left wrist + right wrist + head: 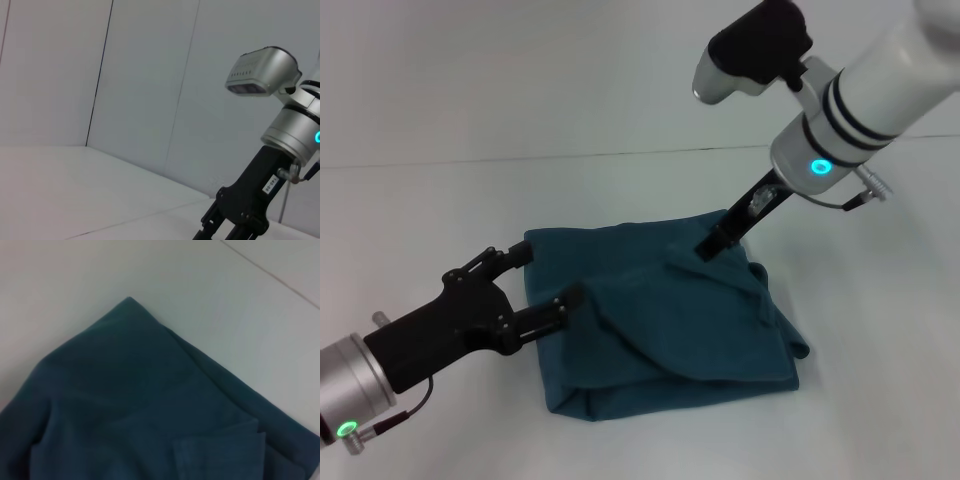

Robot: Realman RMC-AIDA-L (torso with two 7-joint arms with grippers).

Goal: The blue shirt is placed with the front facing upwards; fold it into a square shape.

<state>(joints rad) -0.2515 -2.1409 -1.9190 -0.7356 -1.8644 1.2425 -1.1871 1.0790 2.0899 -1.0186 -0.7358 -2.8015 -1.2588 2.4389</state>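
Head view: shirt point(670, 320) nearly square, centre frame; right gripper point(705, 250) above its top flap; left gripper point(545, 280) spread wide; next, flatten.

Right arm's silver wrist camera housing point(262, 70) above black gripper base point(250, 200); small white label point(271, 185) on base; pale walls point(150, 75), white tabletop point(60, 190).

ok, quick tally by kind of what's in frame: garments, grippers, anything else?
Blue shirt, folded into a rough square: 1
Grippers: 2: left gripper open at the shirt's left edge, right gripper tip above the shirt
White table: 1
Total: 4
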